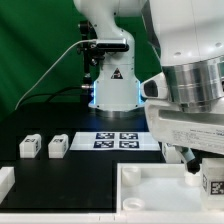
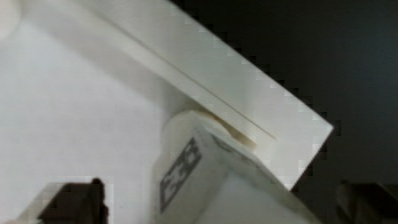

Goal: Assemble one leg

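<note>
A leg (image 2: pixel 192 172), a white block with a black-and-white tag, stands against the corner of the large white tray-like piece (image 2: pixel 107 90). In the exterior view this leg (image 1: pixel 213 183) is at the far right, at the tray-like piece's (image 1: pixel 150 196) right side. My gripper (image 1: pixel 203 168) hangs right over it. In the wrist view my gripper (image 2: pixel 217 205) straddles the leg with its dark fingers (image 2: pixel 71 202) wide apart. A gap shows beside the leg, so the jaws stand open. Two more legs (image 1: pixel 30 146) (image 1: pixel 57 146) lie at the exterior view's left.
The marker board (image 1: pixel 118 140) lies in the middle in front of the robot base (image 1: pixel 112 85). Another white part (image 1: pixel 5 182) sits at the exterior view's lower left edge. The arm's large white body fills the upper right.
</note>
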